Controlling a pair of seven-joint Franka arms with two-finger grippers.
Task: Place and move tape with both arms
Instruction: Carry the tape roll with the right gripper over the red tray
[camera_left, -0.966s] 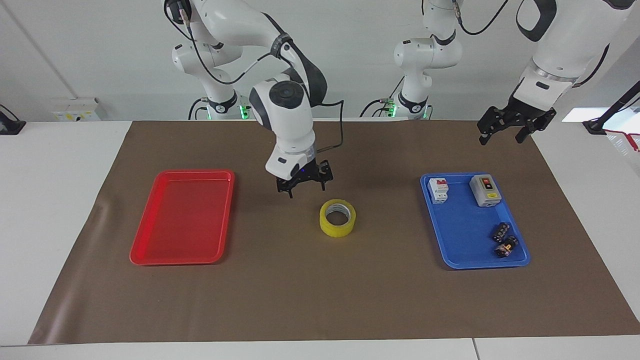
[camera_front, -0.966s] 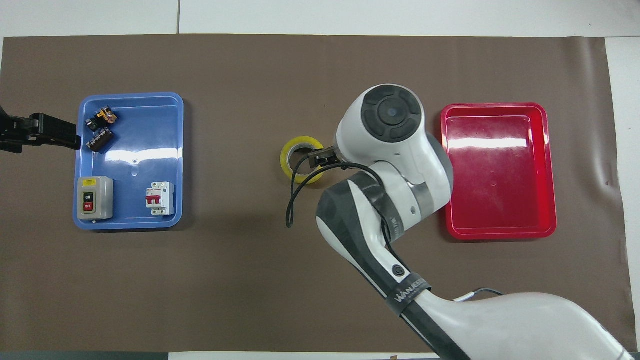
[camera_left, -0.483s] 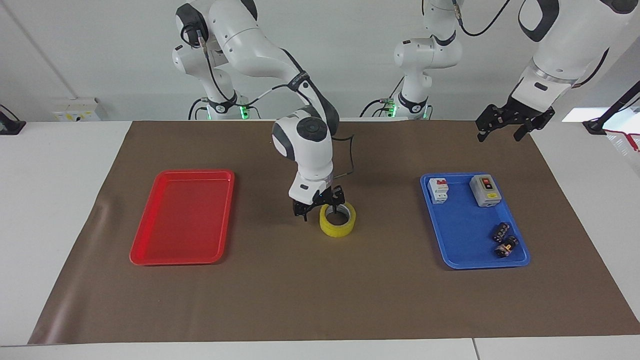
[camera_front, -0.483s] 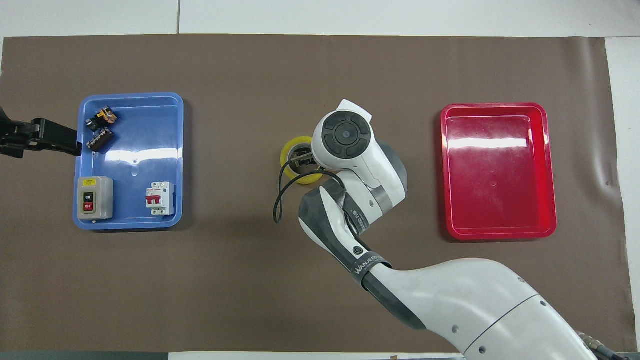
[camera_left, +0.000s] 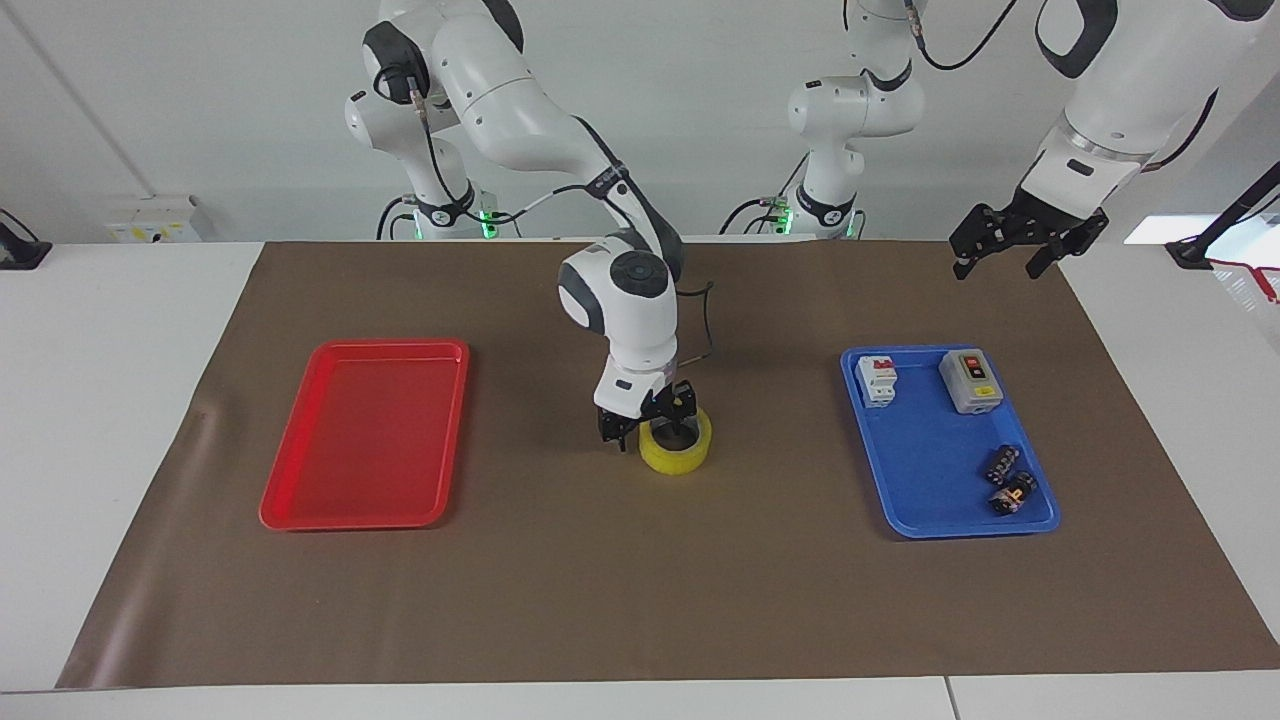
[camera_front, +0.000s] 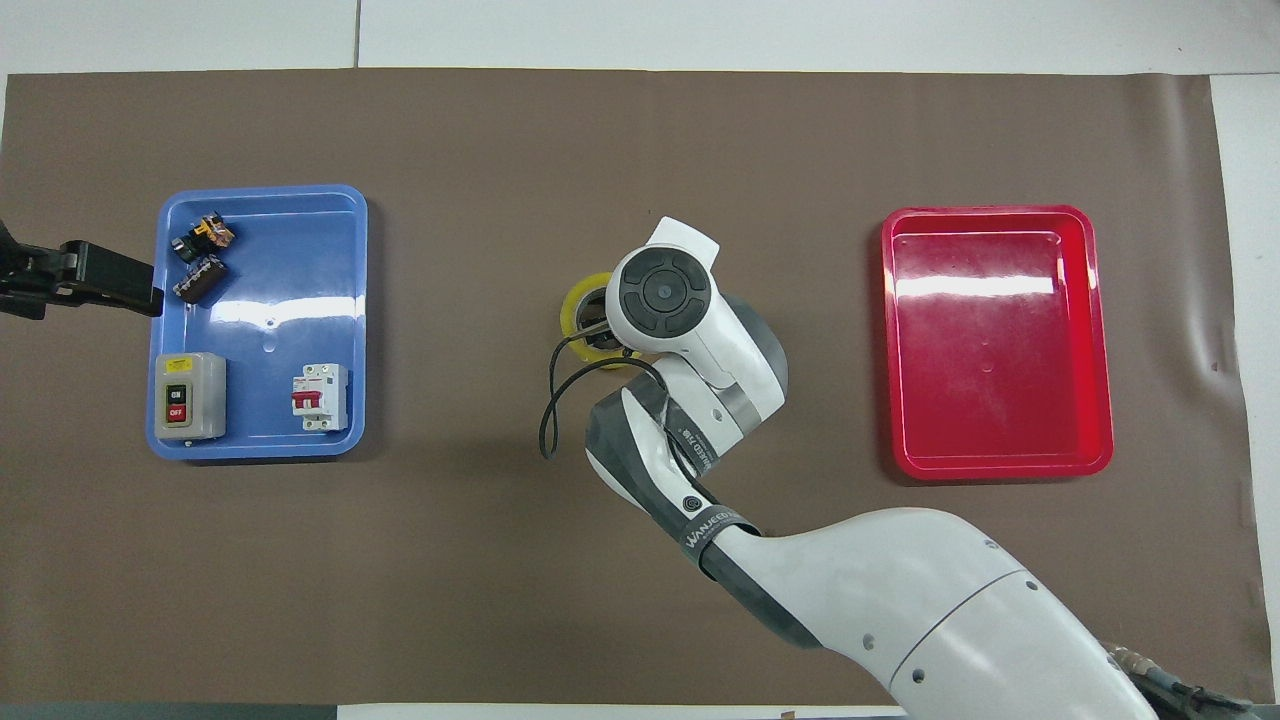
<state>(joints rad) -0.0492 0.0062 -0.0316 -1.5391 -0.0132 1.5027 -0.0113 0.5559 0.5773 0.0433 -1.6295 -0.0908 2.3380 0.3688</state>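
Right tool (camera_left: 648, 427) straddling tape (camera_left: 678, 456) wall; overhead hides contact.

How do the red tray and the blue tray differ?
The red tray holds nothing, while the blue tray holds two switch boxes and two small dark parts. The red tray lies toward the right arm's end of the table, the blue tray toward the left arm's. Both are shallow rectangles lying flat on the brown mat.

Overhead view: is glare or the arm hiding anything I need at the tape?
Overhead view: white glare streaks on the red tray and blue tray; the right arm's wrist covers the right part of the tape. Facing view: no glare, right gripper down at the tape.
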